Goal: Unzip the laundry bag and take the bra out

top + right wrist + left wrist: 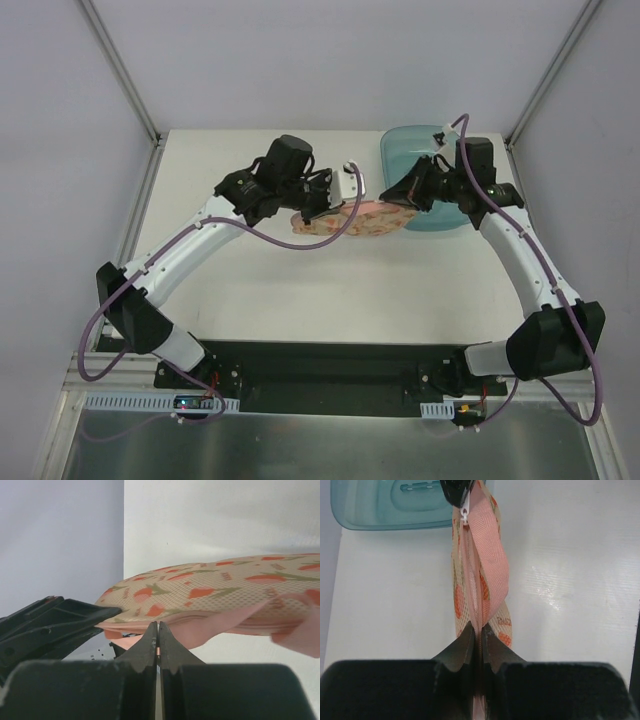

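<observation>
The laundry bag [352,220], a peach mesh pouch with reddish print and pink zip edging, is held off the table between both grippers. My left gripper [479,630] is shut on the pink zip edge at one end of the bag [485,555]. My right gripper [158,628] is shut at the bag's [215,592] other end, on the white zip pull [465,514]. In the top view the left gripper [312,213] is at the bag's left end and the right gripper [392,197] at its right end. The zip looks closed along its visible length. The bra is hidden.
A translucent teal basin [425,165] stands at the back right, just behind the right gripper, and also shows in the left wrist view [385,505]. The white table [330,290] lies under the bag. Frame posts stand at the back corners.
</observation>
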`<state>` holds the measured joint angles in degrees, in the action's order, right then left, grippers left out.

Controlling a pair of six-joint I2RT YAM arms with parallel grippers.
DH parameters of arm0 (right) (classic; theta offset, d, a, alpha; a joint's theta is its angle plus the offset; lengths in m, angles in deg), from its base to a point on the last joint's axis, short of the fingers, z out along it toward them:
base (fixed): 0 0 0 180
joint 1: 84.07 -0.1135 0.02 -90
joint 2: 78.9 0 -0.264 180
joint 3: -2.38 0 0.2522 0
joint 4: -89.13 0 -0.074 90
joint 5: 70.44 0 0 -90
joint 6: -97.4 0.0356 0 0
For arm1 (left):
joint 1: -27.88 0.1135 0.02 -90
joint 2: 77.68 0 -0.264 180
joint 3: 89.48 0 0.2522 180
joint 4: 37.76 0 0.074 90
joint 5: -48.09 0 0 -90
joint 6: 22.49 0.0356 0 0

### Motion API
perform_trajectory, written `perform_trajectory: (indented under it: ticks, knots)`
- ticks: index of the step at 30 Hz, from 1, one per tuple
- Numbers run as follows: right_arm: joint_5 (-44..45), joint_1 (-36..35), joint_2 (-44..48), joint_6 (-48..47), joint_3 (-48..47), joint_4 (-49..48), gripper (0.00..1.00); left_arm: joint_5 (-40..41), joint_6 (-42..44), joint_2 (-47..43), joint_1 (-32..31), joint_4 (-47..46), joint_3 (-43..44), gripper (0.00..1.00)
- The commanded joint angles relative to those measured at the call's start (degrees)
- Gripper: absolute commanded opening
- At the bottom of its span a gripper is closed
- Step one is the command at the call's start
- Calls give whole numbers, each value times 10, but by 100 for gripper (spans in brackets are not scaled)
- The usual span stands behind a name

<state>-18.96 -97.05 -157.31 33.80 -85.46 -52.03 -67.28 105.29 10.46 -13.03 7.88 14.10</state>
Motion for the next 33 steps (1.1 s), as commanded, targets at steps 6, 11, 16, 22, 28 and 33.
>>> perform_trajectory:
  ticks: [6, 11, 16, 22, 28, 33]
  knots:
    - [3, 66, 19, -4, 36, -44, 1, 73, 7, -63, 33, 48, -32, 0]
    - [-2, 86, 32, -8, 49, -43, 1, 75, 3, -79, 61, 36, -56, 0]
    - [-9, 116, 43, -19, 64, -34, 1, 68, -2, -89, 80, 26, -69, 0]
    - [-17, 143, 52, -29, 97, -30, 1, 56, -10, -90, 94, 12, -76, 0]
    - [-13, 162, 71, -42, 125, -21, 1, 44, -24, -93, 117, 5, -81, 0]
    - [-9, 165, 117, -20, 137, -37, 1, -1, -41, -95, 118, -10, -85, 0]
